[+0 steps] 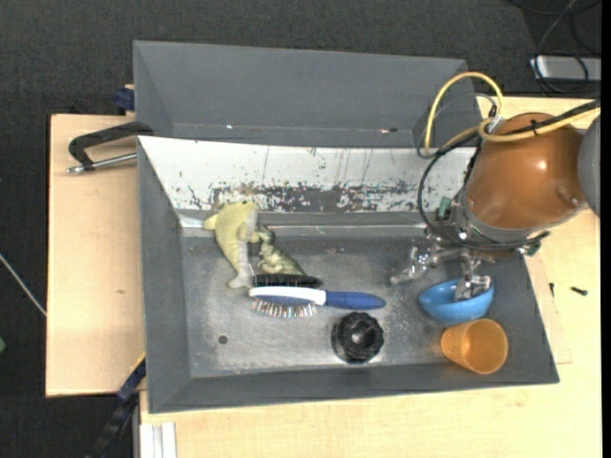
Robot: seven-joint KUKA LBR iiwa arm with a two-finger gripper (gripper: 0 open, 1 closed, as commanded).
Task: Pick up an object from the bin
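Hand (442, 273) of the arm hangs low at the right side of the grey bin (162, 284), released, its two fingers (410, 268) standing apart. A small blue bowl (456, 301) lies just under it, with an orange cup (474, 345) close beside the bowl. A blue-handled brush (315, 300), a black round knob (358, 337) and a yellowish toy animal (237, 235) lie further left.

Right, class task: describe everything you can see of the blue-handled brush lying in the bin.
The brush lies flat in the middle of the bin, blue handle pointing right, white head left with pale bristles along its lower edge and a dark strip above. It looks like plastic. Its head meets the yellowish toy; a black round knob sits just below the handle, apparently apart.
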